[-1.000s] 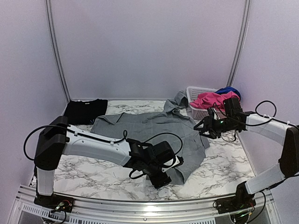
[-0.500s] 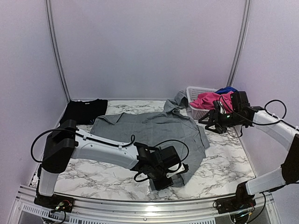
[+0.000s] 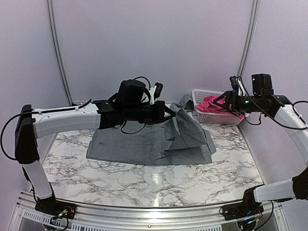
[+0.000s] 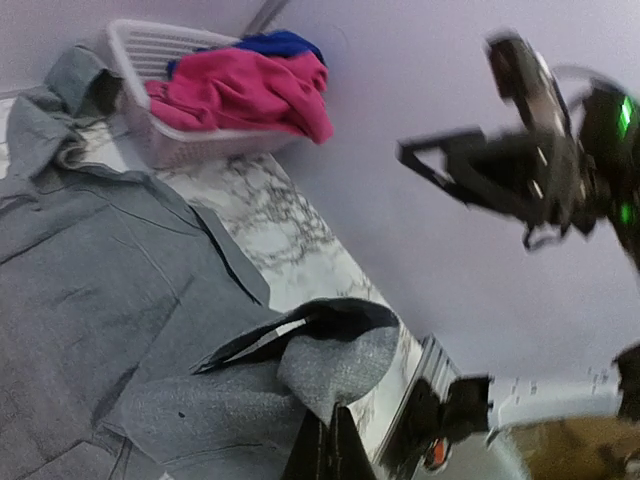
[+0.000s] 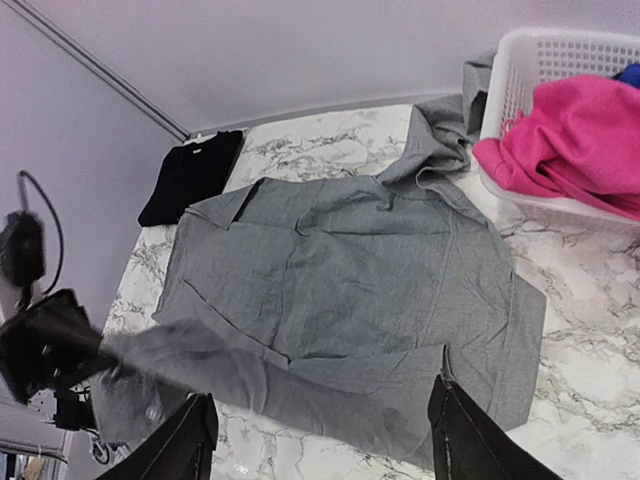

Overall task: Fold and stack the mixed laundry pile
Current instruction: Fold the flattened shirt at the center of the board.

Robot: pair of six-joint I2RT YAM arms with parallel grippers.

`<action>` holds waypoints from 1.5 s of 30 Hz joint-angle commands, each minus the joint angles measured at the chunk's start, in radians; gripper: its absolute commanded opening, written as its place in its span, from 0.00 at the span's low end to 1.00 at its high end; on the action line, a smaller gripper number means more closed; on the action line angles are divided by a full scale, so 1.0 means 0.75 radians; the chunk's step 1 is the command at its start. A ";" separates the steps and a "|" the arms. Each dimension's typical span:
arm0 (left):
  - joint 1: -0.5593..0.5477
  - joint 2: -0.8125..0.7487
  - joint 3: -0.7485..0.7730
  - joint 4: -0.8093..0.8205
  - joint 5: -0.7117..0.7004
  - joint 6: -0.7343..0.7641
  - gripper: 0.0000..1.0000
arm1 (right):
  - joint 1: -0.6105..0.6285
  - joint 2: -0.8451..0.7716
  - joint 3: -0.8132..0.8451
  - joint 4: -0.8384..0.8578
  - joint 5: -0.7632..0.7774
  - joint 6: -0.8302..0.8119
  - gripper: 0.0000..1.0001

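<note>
While the left gripper [image 3: 171,114], shut on a raised flap of the grey garment [image 3: 139,144], hangs left of the white basket [image 3: 211,117] in the overhead view, the right gripper [image 3: 226,102] hovers open and empty near it. The left wrist view shows only a thin fold pinched, basket beyond; the right wrist view shows parted jaws above the garment spread left of the basket. So slim a pinch could slip mid-fold, dropping the flap crooked.

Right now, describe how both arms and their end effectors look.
Both arms have white shells and black joints: left arm, right arm. Black cables loop along them. The left end effector and right end effector are black; a green light glows near the right one.
</note>
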 commanded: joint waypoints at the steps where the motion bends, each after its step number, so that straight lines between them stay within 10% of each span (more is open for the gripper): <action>1: 0.068 0.065 -0.104 0.336 -0.037 -0.561 0.00 | 0.046 -0.123 -0.080 0.034 0.033 -0.066 0.69; 15: 0.100 0.163 -0.185 0.548 -0.158 -1.231 0.00 | 0.709 -0.299 -0.681 0.682 0.491 0.109 0.85; 24: 0.102 0.190 -0.136 0.569 -0.154 -1.333 0.00 | 0.887 -0.102 -0.656 0.902 0.812 0.007 0.84; 29: 0.102 0.185 -0.149 0.612 -0.165 -1.352 0.00 | 0.890 0.071 -0.530 0.835 0.890 -0.016 0.52; 33: 0.102 0.165 -0.167 0.623 -0.184 -1.343 0.00 | 0.885 0.072 -0.450 0.712 1.015 -0.029 0.03; 35: 0.108 0.147 -0.186 0.625 -0.204 -1.315 0.00 | 0.863 0.065 -0.363 0.616 1.039 -0.068 0.00; 38: 0.140 0.081 -0.250 0.623 -0.261 -1.247 0.34 | 0.793 0.086 -0.176 0.466 1.075 -0.178 0.00; 40: 0.167 0.015 -0.318 0.621 -0.322 -1.199 0.93 | 0.738 0.134 -0.048 0.390 1.103 -0.290 0.00; 45: 0.213 -0.180 -0.473 0.482 -0.515 -0.986 0.99 | 0.665 0.354 0.282 0.274 1.153 -0.622 0.00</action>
